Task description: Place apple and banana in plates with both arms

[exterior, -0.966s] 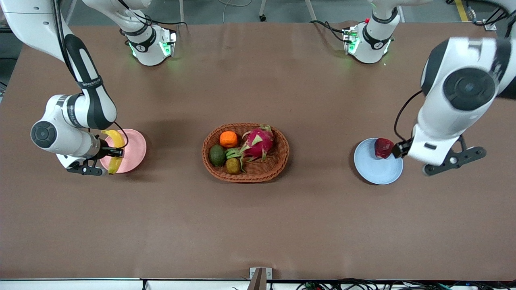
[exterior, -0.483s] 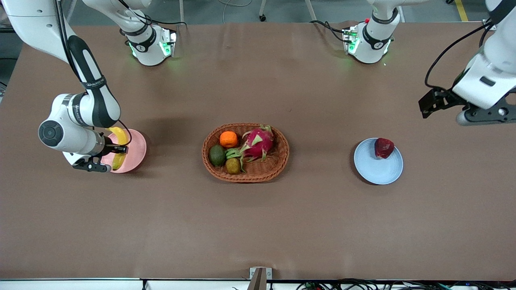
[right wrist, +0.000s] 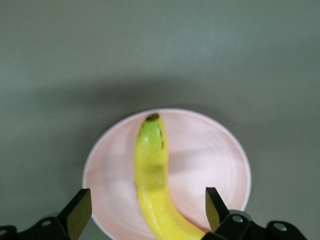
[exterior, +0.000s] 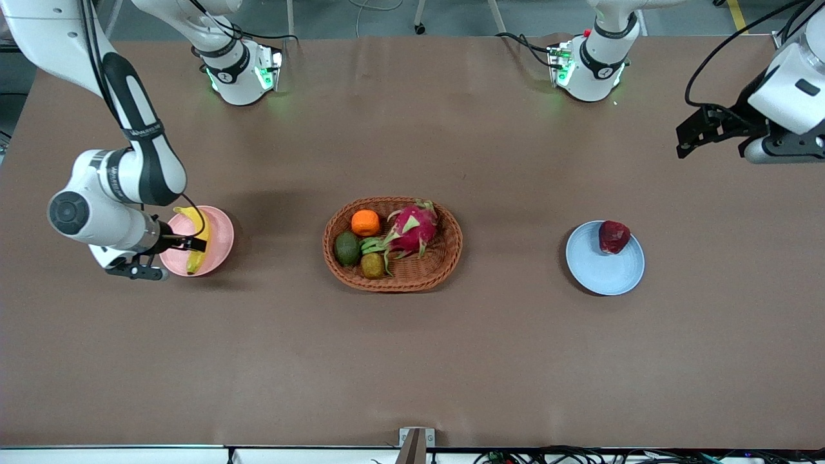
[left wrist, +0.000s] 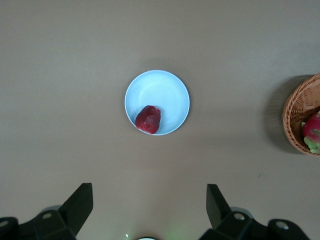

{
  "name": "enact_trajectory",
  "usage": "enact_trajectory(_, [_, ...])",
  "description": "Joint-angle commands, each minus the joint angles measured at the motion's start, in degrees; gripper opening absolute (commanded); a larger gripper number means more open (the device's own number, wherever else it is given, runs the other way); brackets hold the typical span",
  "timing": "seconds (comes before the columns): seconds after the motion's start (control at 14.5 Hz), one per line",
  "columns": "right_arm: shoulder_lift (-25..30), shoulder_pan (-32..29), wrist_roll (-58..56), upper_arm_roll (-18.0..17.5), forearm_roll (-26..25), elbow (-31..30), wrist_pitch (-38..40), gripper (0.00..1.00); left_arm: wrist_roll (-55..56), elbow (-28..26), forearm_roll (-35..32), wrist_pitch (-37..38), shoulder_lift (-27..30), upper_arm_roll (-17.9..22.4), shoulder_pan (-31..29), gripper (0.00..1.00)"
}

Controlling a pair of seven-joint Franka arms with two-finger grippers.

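The yellow banana (exterior: 196, 250) lies on the pale pink plate (exterior: 221, 233) toward the right arm's end of the table. My right gripper (exterior: 192, 244) hangs just over it, open, with a finger on each side of the banana (right wrist: 152, 172) and apart from it; the pink plate (right wrist: 212, 155) shows beneath. The dark-red apple (exterior: 613, 236) sits on the light blue plate (exterior: 599, 274), by the rim nearer the robots. My left gripper (exterior: 693, 138) is open and empty, high over the table's edge at the left arm's end. Its wrist view shows the apple (left wrist: 148, 119) on the blue plate (left wrist: 167, 90) from well above.
An oval brown wicker basket (exterior: 448, 254) stands mid-table between the plates. It holds a magenta dragon fruit (exterior: 412, 227), an orange (exterior: 365, 222), a green avocado (exterior: 347, 248) and a small brownish fruit (exterior: 372, 265). The basket's edge (left wrist: 295, 115) shows in the left wrist view.
My left gripper left the apple on the blue plate and rose away toward the left arm's end of the table. My right gripper shifted slightly over the pink plate; the banana now lies further onto it.
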State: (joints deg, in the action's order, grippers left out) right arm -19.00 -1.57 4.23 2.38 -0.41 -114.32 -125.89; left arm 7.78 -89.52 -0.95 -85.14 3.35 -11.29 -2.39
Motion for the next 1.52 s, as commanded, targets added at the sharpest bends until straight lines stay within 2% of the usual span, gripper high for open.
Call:
enact_trajectory(0.0, [2.74, -1.33, -0.53, -0.44, 0.85, 11.97, 11.51, 1.00, -1.10, -3.55, 0.78, -0.20, 3.50, 0.92, 0.63, 1.00])
enact_trajectory(0.21, [2.21, -2.04, -3.43, -0.44, -0.03, 27.44, 23.29, 1.00, -2.41, -3.55, 0.78, 0.07, 3.50, 0.30, 0.28, 1.00])
enact_trajectory(0.34, [2.12, -2.21, -3.70, -0.36, 0.06, 33.35, 27.53, 1.00, -2.59, -3.46, 0.78, 0.07, 3.59, 0.30, 0.28, 1.00])
enact_trajectory(0.55, [2.74, -3.70, -3.70, -0.44, 0.94, 35.04, 27.89, 1.00, -6.01, -3.29, 0.69, 0.33, 3.59, 0.57, -0.24, 1.00])
enact_trajectory(0.83, [5.72, -3.97, -3.00, -0.27, 0.59, 36.63, 36.14, 1.00, -6.55, -2.94, 0.51, 0.15, 3.24, 0.92, -0.24, 1.00])
enact_trajectory(1.17, [11.08, -5.20, -3.61, -0.71, 0.76, 34.62, 35.55, 1.00, -6.37, -3.02, 0.43, 0.15, 3.24, 0.92, -0.24, 1.00])
enact_trajectory(1.31, [14.85, -3.80, -3.61, 0.17, 0.68, 29.53, 32.57, 1.00, -6.28, -2.94, 0.43, 0.15, 3.41, 0.92, -0.24, 1.00])
enact_trajectory(1.45, [16.18, 0.58, -3.61, 5.07, 0.76, 27.67, 31.24, 1.00, -6.28, -3.02, 0.43, 0.24, 3.42, 0.92, -0.33, 1.00])
